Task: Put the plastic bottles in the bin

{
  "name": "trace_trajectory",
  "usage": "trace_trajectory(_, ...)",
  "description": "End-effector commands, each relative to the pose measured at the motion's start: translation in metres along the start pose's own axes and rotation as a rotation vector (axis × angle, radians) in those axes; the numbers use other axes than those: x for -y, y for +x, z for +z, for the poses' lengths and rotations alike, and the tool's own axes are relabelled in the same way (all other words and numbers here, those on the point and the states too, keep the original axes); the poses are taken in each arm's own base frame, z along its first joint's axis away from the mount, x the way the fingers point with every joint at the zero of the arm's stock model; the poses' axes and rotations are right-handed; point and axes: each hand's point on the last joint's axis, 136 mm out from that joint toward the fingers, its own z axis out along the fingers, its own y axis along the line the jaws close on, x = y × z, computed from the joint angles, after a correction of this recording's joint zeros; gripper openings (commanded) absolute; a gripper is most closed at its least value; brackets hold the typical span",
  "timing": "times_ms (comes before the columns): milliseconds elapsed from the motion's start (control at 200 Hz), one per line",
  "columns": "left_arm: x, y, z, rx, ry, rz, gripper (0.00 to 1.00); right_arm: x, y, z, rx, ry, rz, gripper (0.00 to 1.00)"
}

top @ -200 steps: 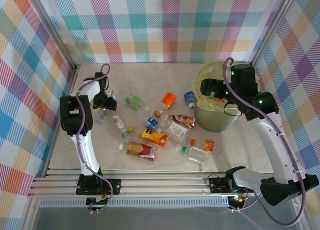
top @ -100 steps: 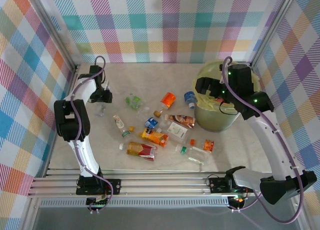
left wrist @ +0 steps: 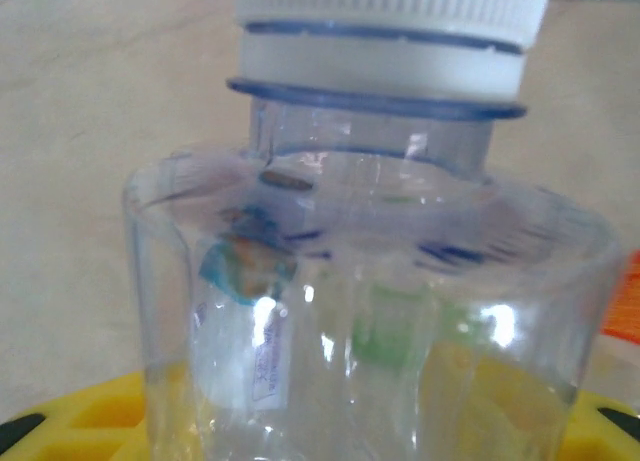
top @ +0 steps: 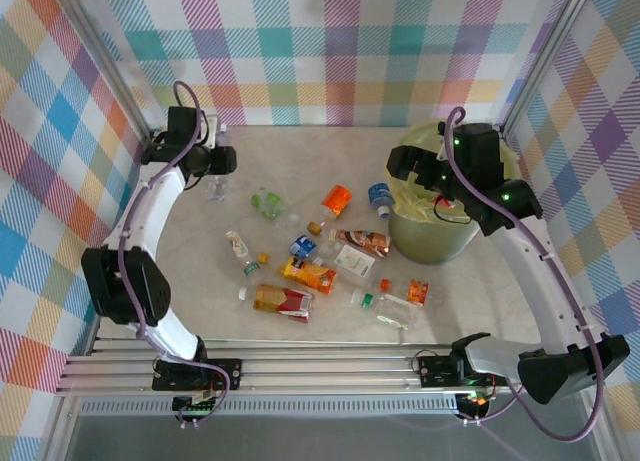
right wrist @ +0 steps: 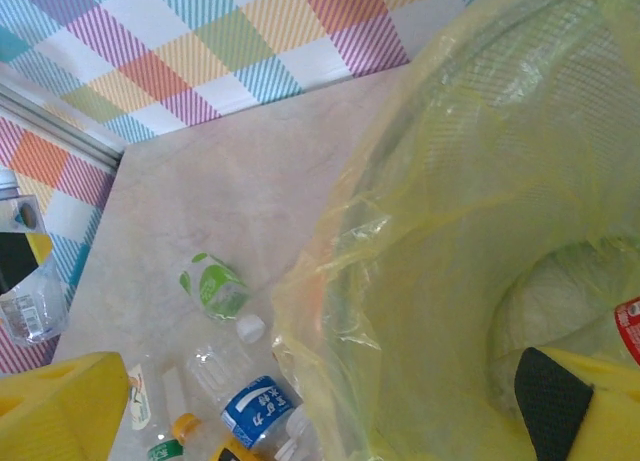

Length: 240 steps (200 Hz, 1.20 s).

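Observation:
My left gripper (top: pixel 221 167) is lifted at the back left, shut on a clear plastic bottle (top: pixel 214 188) that hangs off the table. In the left wrist view this bottle (left wrist: pixel 370 311) with its white cap (left wrist: pixel 385 31) stands between my yellow fingers (left wrist: pixel 90 421). My right gripper (top: pixel 415 167) hovers open over the left rim of the bin (top: pixel 436 236); the bin's yellow bag (right wrist: pixel 480 231) sits between its pads (right wrist: pixel 70 401). Several bottles lie on the table, among them a green-labelled one (top: pixel 266 203), an orange one (top: pixel 337 198) and a blue-labelled one (top: pixel 379 197).
More bottles lie mid-table: a brown one (top: pixel 362 242), an orange-labelled one (top: pixel 308 274), a red-labelled one (top: pixel 283 301) and a clear one (top: pixel 395 303). Checked walls enclose the table (top: pixel 300 156) on three sides. A bottle with a white cap (right wrist: pixel 250 328) lies beside the bin.
My left gripper has shut on the clear bottle and lifted it up and toward the back left corner. The right gripper has drifted slightly left over the bin's rim.

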Motion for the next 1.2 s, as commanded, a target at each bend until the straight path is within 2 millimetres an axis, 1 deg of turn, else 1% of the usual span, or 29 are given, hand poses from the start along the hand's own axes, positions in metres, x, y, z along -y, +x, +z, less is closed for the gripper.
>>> trace_trajectory(0,0.043,-0.013,-0.021,0.096,0.127,-0.007,0.5,-0.018,-0.01,-0.003,0.026,-0.072,0.0,1.0)
trace_trajectory(150,0.096,-0.016,-0.048,0.188,0.249,0.026,0.5,-0.025,-0.009,-0.01,0.023,-0.111,-0.004,0.98)
trace_trajectory(225,0.12,-0.016,-0.065,0.246,0.313,0.025,0.49,-0.03,-0.007,-0.014,0.023,-0.14,0.0,0.97)
trace_trajectory(300,0.14,-0.014,-0.082,0.303,0.379,0.016,0.49,-0.037,-0.004,-0.017,0.023,-0.181,0.0,0.96)
trace_trajectory(315,0.143,-0.012,-0.084,0.302,0.388,0.012,0.49,-0.038,-0.004,-0.018,0.025,-0.189,0.0,0.96)
trace_trajectory(330,0.149,-0.016,-0.089,0.334,0.407,0.012,0.49,-0.039,-0.003,-0.019,0.024,-0.196,-0.002,0.96)
trace_trajectory(385,0.161,-0.015,-0.102,0.369,0.447,0.017,0.49,-0.045,-0.001,-0.021,0.018,-0.216,-0.011,0.95)
trace_trajectory(450,0.174,-0.012,-0.111,0.389,0.481,0.033,0.49,-0.05,0.001,-0.022,0.005,-0.227,-0.029,0.95)
trace_trajectory(615,0.202,-0.004,-0.124,0.421,0.538,0.074,0.49,-0.063,0.006,-0.027,0.004,-0.263,-0.064,0.94)
trace_trajectory(720,0.218,0.002,-0.124,0.427,0.586,0.091,0.49,-0.074,0.005,-0.029,0.013,-0.305,-0.081,0.94)
trace_trajectory(825,0.234,0.006,-0.126,0.442,0.644,0.114,0.49,-0.093,0.004,-0.031,0.01,-0.374,-0.106,0.93)
trace_trajectory(990,0.258,0.013,-0.134,0.448,0.751,0.173,0.49,-0.121,0.004,-0.027,-0.002,-0.471,-0.149,0.94)
trace_trajectory(1115,0.274,0.021,-0.139,0.434,0.832,0.223,0.49,-0.136,0.003,-0.02,-0.013,-0.504,-0.184,0.94)
trace_trajectory(1195,0.281,0.026,-0.141,0.419,0.865,0.242,0.49,-0.148,0.002,-0.019,-0.019,-0.546,-0.203,0.94)
